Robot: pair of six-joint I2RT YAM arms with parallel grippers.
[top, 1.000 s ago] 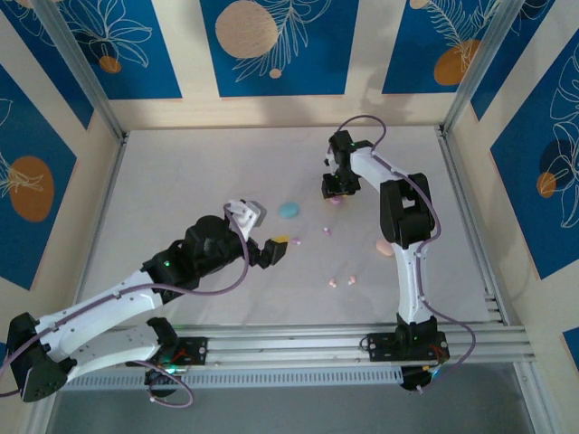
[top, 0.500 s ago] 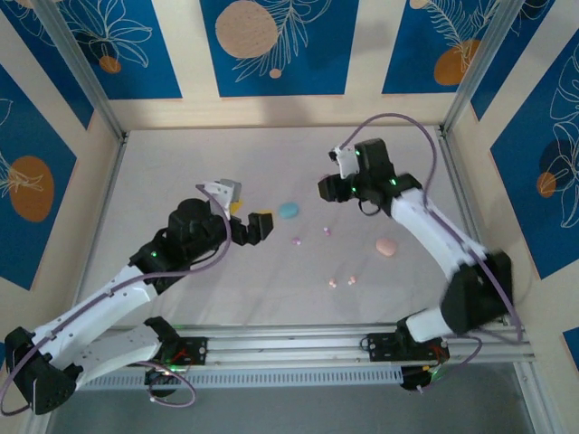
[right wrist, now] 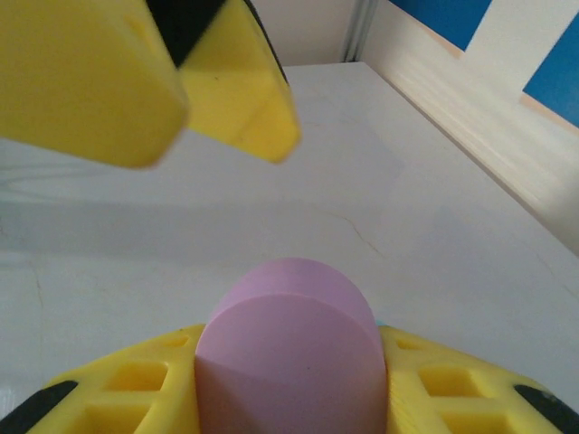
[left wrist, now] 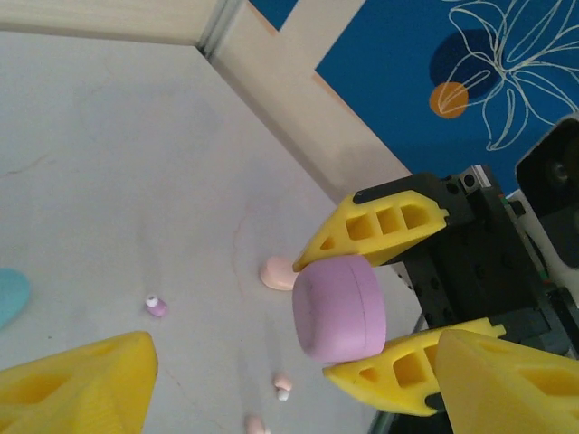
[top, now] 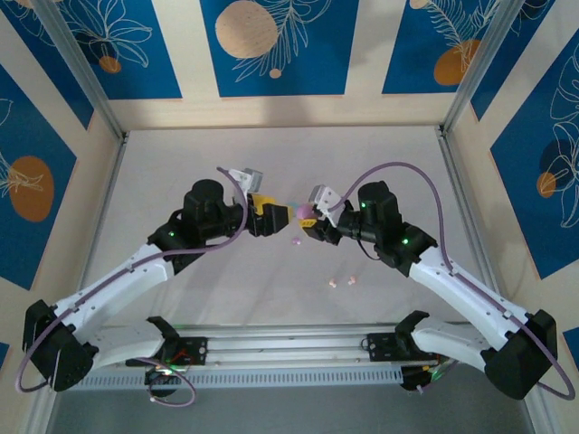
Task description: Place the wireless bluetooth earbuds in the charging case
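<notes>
1. the right gripper point(top: 308, 226) clamps the lilac charging case point(left wrist: 339, 309) between its yellow fingers, held above the table point(top: 181, 172).
2. the left gripper point(top: 273, 215) faces it just beside the case, jaws spread wide and holding nothing.
3. a lilac earbud point(left wrist: 156, 306) and two pink earbuds point(top: 333, 283) lie loose on the table, outside any case.
4. a pink case point(left wrist: 279, 273) and a light blue case point(left wrist: 7, 297) rest on the table.

A pale table point(top: 181, 163) sits enclosed by blue floral wall panels point(top: 317, 54).
</notes>
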